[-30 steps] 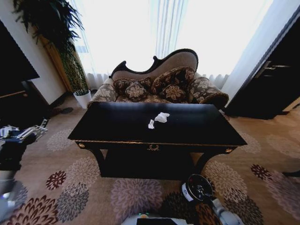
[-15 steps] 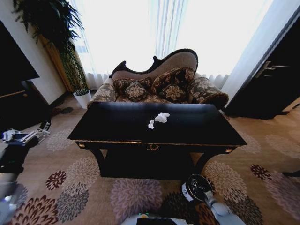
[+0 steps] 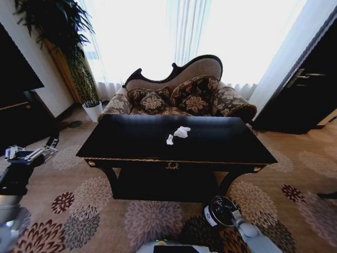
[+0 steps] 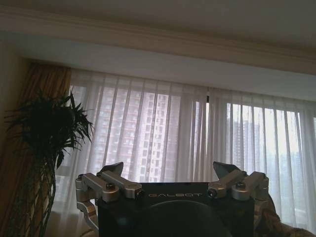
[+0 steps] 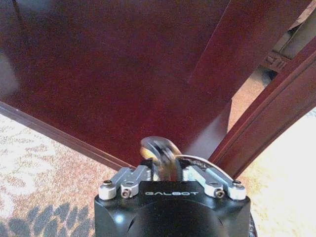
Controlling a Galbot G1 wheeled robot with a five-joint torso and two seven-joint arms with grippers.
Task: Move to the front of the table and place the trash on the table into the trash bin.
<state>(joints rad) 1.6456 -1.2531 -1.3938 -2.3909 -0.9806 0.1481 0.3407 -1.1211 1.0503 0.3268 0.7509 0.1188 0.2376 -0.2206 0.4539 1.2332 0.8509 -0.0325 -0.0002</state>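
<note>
Straight ahead in the head view: glossy black bench (image 3: 210, 145) with gold edge trim and a gold ring ornament on its near apron, long side facing the robot. On its top, near the middle: the trash (image 3: 182, 132), a white crumpled paper wad, with a smaller white scrap just beside it to the near left, the two almost touching. Behind the bench, a patterned sofa (image 3: 184, 95) against bright curtained windows; at far left, a tall potted plant (image 3: 63, 37).

On the floral carpet (image 3: 89, 211) at the near right, just in front of the bench's right leg: the trash bin (image 3: 221, 211), small, black and round, tilted toward the camera with a white label on its side.

Right hand (image 5: 165, 165) low by the bin, fingers opening around the trash bin's rim, seen edge-on in the right wrist view as a thin curved lip between them, with the bench's dark underside and leg just beyond.

Left hand (image 4: 170, 175) out at the left edge of the head view, well apart from the bench, raised and pointing up toward the curtains; fingers spread wide with nothing between them.
</note>
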